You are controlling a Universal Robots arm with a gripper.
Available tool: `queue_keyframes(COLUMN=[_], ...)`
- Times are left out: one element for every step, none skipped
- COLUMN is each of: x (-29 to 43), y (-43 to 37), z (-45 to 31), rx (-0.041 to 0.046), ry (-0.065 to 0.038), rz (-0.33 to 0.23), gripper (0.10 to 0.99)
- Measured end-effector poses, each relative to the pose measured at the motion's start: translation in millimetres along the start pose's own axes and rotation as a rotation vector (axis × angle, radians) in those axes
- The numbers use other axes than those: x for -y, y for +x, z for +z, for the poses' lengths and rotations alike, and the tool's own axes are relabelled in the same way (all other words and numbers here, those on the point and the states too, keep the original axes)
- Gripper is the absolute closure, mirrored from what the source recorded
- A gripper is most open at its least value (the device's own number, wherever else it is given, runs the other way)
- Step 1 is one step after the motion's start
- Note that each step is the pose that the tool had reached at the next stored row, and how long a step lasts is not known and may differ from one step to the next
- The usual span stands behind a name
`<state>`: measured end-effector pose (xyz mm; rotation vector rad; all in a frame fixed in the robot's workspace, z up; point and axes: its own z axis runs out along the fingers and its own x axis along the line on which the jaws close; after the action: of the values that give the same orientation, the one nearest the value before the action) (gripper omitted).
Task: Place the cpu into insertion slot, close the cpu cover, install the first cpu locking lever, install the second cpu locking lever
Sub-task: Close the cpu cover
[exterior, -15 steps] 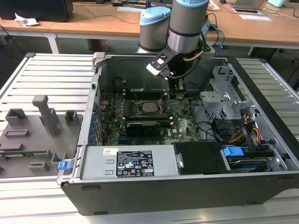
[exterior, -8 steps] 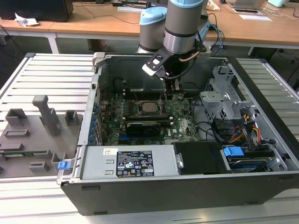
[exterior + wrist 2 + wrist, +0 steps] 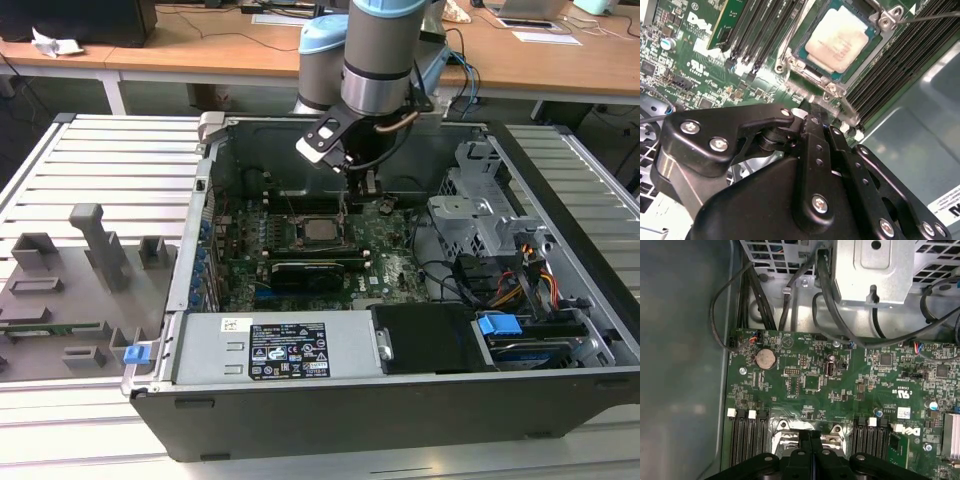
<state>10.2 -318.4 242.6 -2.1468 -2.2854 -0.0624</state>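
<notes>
The cpu (image 3: pixel 320 229) lies flat in its socket on the green motherboard, pale silver top up (image 3: pixel 840 42). The cpu cover (image 3: pixel 810 72), a silver metal frame, stands open on its hinge at the gripper's side of the socket. A thin wire locking lever (image 3: pixel 935 16) runs off from one corner of the socket. My gripper (image 3: pixel 367 185) hangs over the board just to the exterior view's right of the socket. Its black fingers (image 3: pixel 813 120) are pressed together with nothing between them. In the first wrist view the fingertips (image 3: pixel 810 437) cover part of the shiny socket frame (image 3: pixel 787 427).
A long black expansion card (image 3: pixel 305 272) sits in front of the socket. Memory slots (image 3: pixel 755 35) flank it. A metal drive cage (image 3: pixel 480 215) and loose cables (image 3: pixel 830 305) stand to the exterior view's right, the case walls all round. Grey fixtures (image 3: pixel 80 270) lie outside on the left.
</notes>
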Motion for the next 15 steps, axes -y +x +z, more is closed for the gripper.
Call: queue_keyframes(x=[1.2, 2.0, 3.6, 4.9, 6.7, 8.4, 10.0, 11.9, 13.4, 18.1, 21.4, 25.0, 27.3, 28.8, 30.1], y=[0.1, 0.1, 0.2, 0.3, 0.4, 0.5, 0.6, 0.8, 0.9, 1.3, 1.6, 1.9, 2.0, 2.1, 2.1], z=[0.2, 0.4, 0.8, 1.2, 1.6, 1.7, 1.8, 1.8, 1.8, 1.7, 1.7, 1.7, 1.5, 1.5, 1.5], rx=[0.0000, 0.0000, -0.0002, -0.0002, -0.0001, 0.0002, 0.0000, -0.0001, -0.0001, 0.0000, -0.0002, -0.0003, -0.0001, -0.0002, -0.0001], ry=[0.000, 0.000, 0.000, 0.000, 0.000, 0.000, 0.000, 0.000, 0.000, 0.000, 0.000, 0.000, 0.000, 0.000, 0.000], rz=[0.000, 0.000, 0.000, 0.000, 0.000, 0.000, 0.000, 0.000, 0.000, 0.000, 0.000, 0.000, 0.000, 0.000, 0.000], gripper=[0.980, 0.980, 0.980, 0.980, 0.980, 0.980, 0.980, 0.980, 0.980, 0.980, 0.980, 0.980, 0.980, 0.980, 0.980])
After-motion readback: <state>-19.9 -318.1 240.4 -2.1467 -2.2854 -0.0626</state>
